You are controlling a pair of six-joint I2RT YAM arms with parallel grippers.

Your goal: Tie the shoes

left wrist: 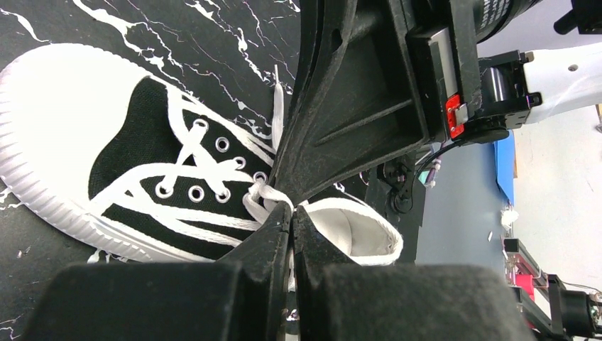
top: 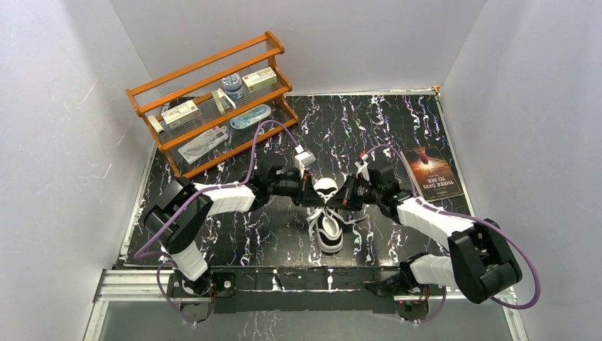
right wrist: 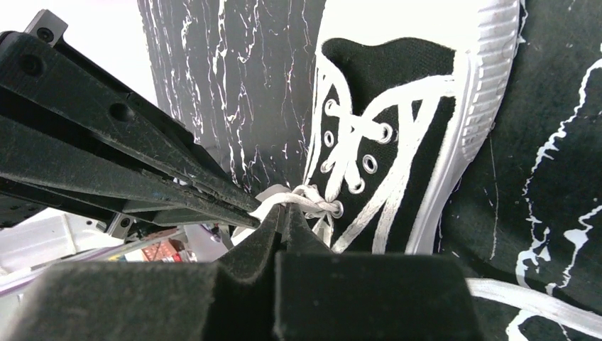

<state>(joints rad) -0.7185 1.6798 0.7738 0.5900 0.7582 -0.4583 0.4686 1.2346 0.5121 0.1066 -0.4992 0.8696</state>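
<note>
The black sneaker [top: 329, 231] with white toe cap and sole lies mid-table between both arms. It also shows in the left wrist view [left wrist: 142, 142] and the right wrist view [right wrist: 397, 78]. Its white laces [left wrist: 266, 193] bunch into a knot at the top eyelets [right wrist: 305, 195]. My left gripper [left wrist: 292, 213] is shut on lace at the shoe's opening, and shows in the top view [top: 310, 193]. My right gripper [right wrist: 285, 211] is shut on lace at the knot, facing the left one [top: 346, 197]. The tips nearly touch. A loose lace end [right wrist: 525, 298] lies on the table.
A wooden rack [top: 213, 99] with boxes and small items stands at the back left. A book [top: 433, 172] lies on the black marbled table [top: 369, 121] at the right. White walls close in on three sides.
</note>
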